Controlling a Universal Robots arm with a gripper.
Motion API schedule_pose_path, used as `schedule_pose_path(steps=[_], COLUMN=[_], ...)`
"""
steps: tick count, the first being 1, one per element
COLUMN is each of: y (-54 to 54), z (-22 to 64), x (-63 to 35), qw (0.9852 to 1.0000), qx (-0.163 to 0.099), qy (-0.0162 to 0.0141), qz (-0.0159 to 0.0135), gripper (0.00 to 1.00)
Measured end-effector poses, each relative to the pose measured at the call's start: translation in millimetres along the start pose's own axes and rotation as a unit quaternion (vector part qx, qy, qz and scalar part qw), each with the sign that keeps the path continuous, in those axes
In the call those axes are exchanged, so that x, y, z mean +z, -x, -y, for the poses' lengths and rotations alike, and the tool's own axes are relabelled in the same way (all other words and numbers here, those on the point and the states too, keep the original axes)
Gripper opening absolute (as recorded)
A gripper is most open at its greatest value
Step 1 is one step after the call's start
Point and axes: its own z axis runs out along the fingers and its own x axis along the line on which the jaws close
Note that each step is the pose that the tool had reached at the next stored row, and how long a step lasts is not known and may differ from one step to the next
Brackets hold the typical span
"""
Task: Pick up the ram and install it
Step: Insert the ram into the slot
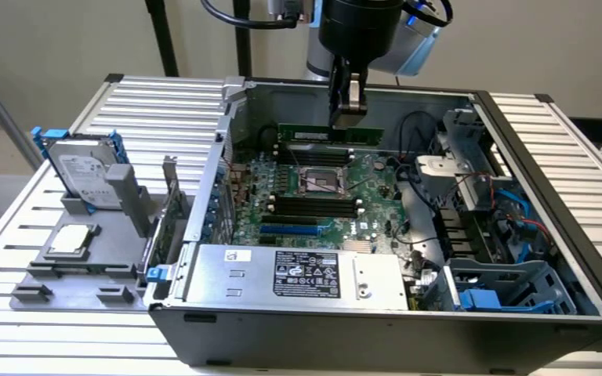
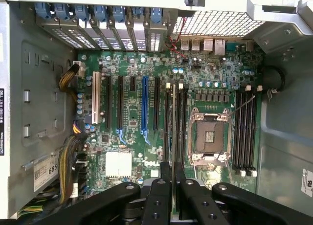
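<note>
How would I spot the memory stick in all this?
Look into the open computer case, at the big green circuit board on its floor. Over the board's far side hangs the end effector, shut on the memory stick: a long, thin green strip held level, the only part in the robot's grip.

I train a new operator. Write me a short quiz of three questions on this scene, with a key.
1. True or false: the gripper is shut on the ram.
2. Where does the hard drive stand? A) in the gripper B) in the grey holder at the exterior view's left C) on the floor
3. Fill in: the ram hangs above the ____ inside the open computer case.
Key: 1 true; 2 B; 3 motherboard.
</note>
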Motion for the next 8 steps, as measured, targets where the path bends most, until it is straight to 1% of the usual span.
schedule_pose_path(steps=[8], y=[0.0], z=[-0.1], x=[1.0], qw=[1.0000], qx=[0.000], qy=[0.0000], qz=[0.0000], gripper=[0.14])
